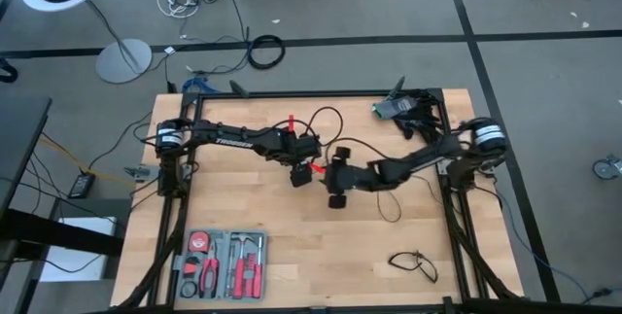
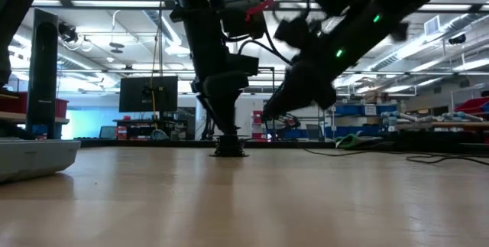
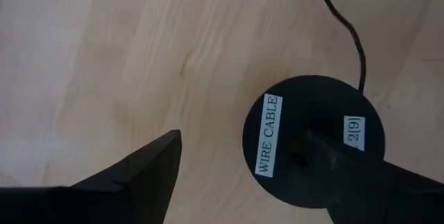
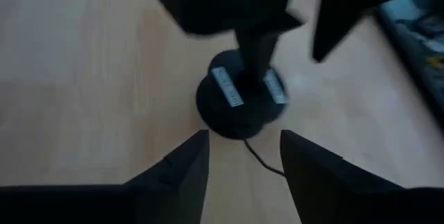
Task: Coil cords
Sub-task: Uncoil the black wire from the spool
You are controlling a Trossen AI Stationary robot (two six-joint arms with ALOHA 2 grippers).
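Step in hand: starting the coil at the disc end of the long cord; judged early, the cord lies loose across the surface (image 1: 321,246).
Left pincer (image 3: 243,175): fingers spread wide, one finger down on top of the round black disc (image 3: 312,141), the other finger clear of it over bare wood. It pins the disc and clamps nothing.
Right pincer (image 4: 243,158): fingers parted, empty, hovering just short of the disc with the cord (image 4: 260,158) running out between the fingertips.
Disc: flat on the surface, directly under the left pincer, labelled "WIRE CABLE".
Cord run: leaves the disc's far edge (image 3: 350,40) and trails away from the left pincer.
Short cord: lies well apart from both pincers near the surface's edge (image 1: 415,263); leave for later.
Doing it well: keep the disc pinned as an anchor; let the right pincer close on the cord just beside the disc, then lead it round in even loops, without tugging the disc loose.
Risk: disc may slip from under a single finger.
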